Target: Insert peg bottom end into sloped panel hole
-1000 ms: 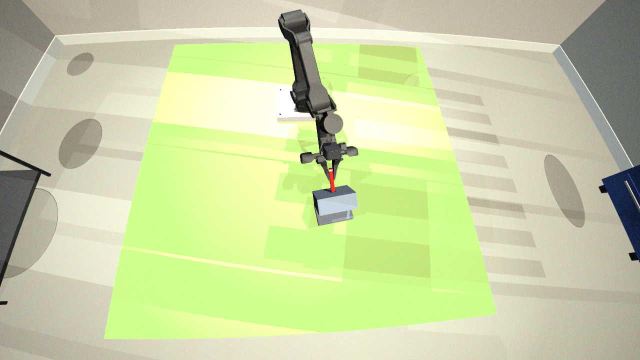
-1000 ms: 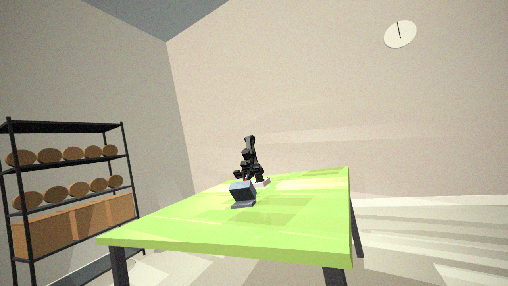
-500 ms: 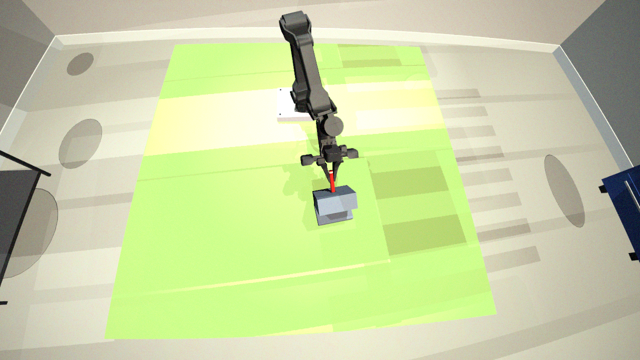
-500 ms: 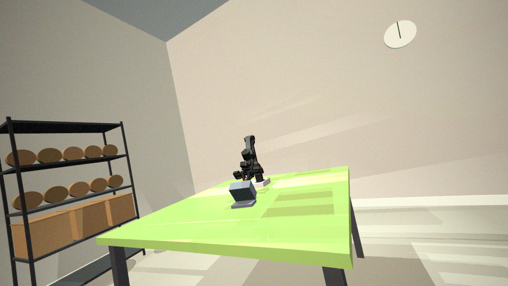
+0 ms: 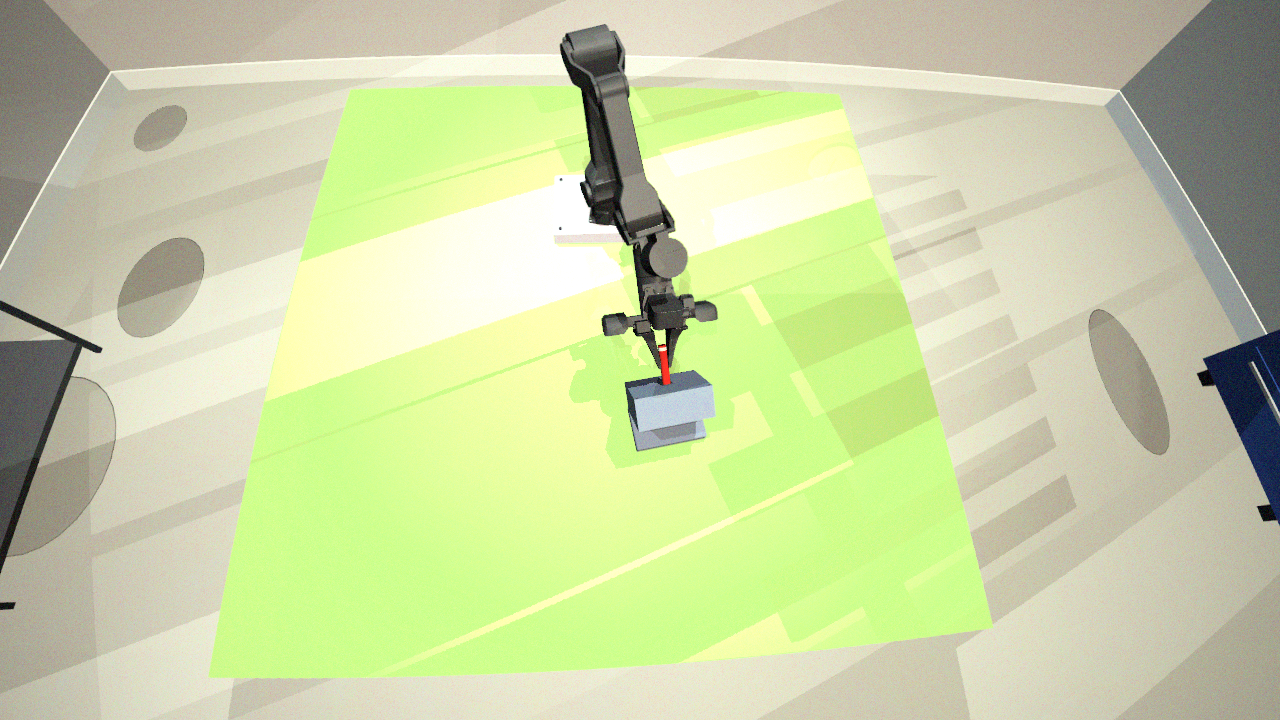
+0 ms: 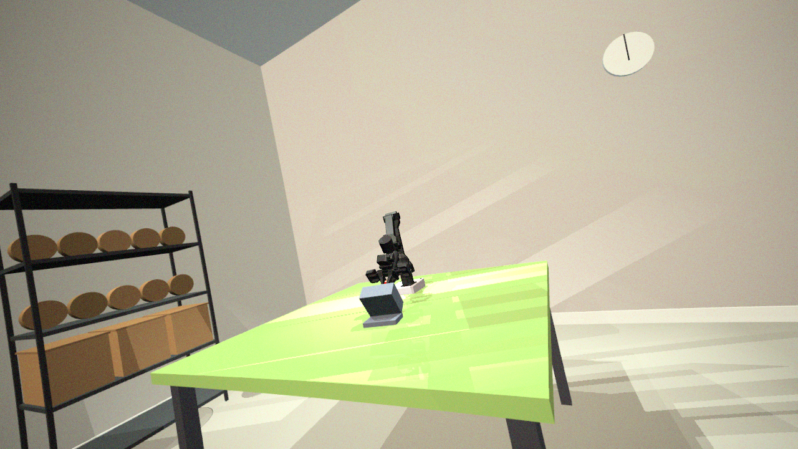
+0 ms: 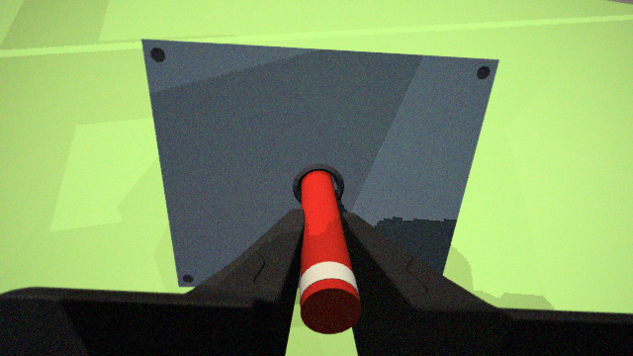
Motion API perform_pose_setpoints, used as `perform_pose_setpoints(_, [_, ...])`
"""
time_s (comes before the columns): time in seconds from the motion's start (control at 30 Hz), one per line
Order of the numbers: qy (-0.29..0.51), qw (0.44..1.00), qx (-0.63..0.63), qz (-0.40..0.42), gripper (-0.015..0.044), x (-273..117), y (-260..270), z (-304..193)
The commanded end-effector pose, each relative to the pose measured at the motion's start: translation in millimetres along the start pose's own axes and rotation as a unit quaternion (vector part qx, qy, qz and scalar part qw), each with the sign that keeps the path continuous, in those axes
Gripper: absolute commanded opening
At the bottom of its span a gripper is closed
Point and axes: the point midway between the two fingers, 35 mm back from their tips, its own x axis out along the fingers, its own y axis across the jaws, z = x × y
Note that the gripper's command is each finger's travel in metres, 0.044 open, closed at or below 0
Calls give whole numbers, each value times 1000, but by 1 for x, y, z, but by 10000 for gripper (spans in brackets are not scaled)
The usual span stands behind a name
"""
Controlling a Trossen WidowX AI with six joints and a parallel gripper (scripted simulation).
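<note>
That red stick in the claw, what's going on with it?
The robot's gripper is shut on a red peg and is feeding its far end into the round hole in a sloped grey panel on the green table. The tip sits in the hole's mouth; most of the peg is outside.

Peg (image 7: 322,232) between fingers, tip in hole (image 7: 318,184).

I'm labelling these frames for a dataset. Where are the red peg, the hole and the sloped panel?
red peg (image 7: 321,232): wrist view, on its red shaft between the end effector's fingers.
hole (image 7: 298,184): wrist view, on its dark rim left of the peg.
sloped panel (image 7: 223,148): wrist view, on its bare grey face.
</note>
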Motion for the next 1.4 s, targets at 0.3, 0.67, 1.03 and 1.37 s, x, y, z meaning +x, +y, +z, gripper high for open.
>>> perform_pose_setpoints(0.3, [-3,1000,-2,2,0,7,1,2])
perform_pose_setpoints(0.67, [-3,1000,-2,2,0,12,1,3])
perform_pose_setpoints(1.03, [0,1000,0,0,0,12,0,0])
perform_pose_setpoints(1.37, [0,1000,0,0,210,12,0,0])
